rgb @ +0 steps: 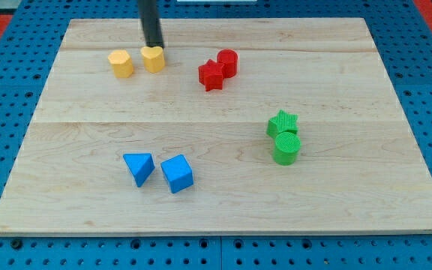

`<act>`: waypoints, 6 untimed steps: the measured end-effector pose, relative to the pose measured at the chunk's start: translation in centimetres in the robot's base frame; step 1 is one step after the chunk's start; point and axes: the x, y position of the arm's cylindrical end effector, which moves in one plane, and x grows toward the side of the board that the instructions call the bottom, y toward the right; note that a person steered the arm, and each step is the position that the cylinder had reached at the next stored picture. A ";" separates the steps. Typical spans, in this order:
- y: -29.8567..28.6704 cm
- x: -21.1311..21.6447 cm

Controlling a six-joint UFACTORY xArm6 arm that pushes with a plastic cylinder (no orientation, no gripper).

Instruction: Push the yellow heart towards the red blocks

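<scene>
Inspector: Looking at your board (396, 90), you have my tip (154, 46) near the view's top, left of centre, touching the top edge of the yellow heart (153, 58).

Operator: Is the tool open or closed?

Inspector: You have a plain dark rod, with nothing to spread or pinch. It stands upright and holds nothing; its end meets the heart from the top side.

Operator: Where does the heart sit?

Inspector: You see it in the upper left part of the board, just beside a second yellow block (121, 64), which lies to its left with a narrow gap between them. That second block's shape looks six-sided, though you cannot be sure.

Operator: And the red ones?

Inspector: You find the red star (211, 75) and the red cylinder (227, 62) touching each other, right of the heart and apart from it, bare wood between.

Operator: Anything else?

Inspector: You have a green star (282, 122) touching a green cylinder (286, 148) at the right, and a blue triangle (139, 168) near a blue cube (177, 173) at the lower left, all well apart from my tip.
</scene>
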 end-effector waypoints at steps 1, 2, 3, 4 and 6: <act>-1.4 -0.6; -6.9 -3.0; -9.1 0.8; -5.2 2.7; 1.5 2.6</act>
